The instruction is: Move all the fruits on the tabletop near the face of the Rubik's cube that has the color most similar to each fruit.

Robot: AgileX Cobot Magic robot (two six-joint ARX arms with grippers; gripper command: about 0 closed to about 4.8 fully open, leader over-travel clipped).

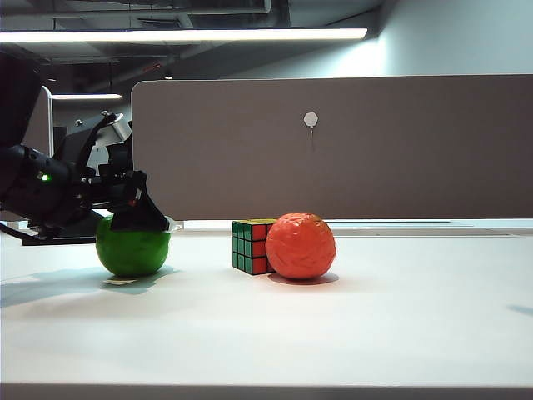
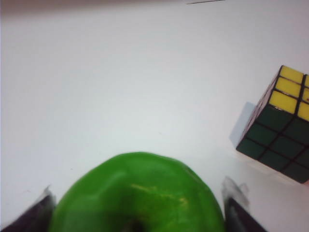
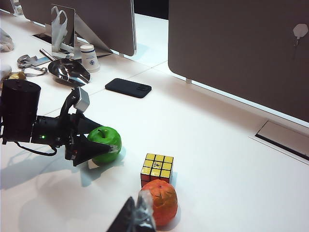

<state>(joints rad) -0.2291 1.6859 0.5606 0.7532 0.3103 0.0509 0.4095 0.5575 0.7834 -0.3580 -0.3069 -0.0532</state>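
Exterior view: plain white tabletop (image 1: 400, 325), grey-brown partition (image 1: 333, 150) along its back edge, strip light overhead. Green apple (image 1: 132, 247) sits toward the left edge; left gripper (image 1: 140, 218) straddles it, jaws spread wide either side, squeeze not confirmed. Rubik's cube (image 1: 252, 246) mid-table, yellow face up, orange-red fruit (image 1: 301, 246) touching its red side. Right gripper (image 3: 136, 216) hangs closed and empty, high above the table. Neighbouring desk: black phone (image 3: 128, 87), white jar (image 3: 90, 58), label unreadable.
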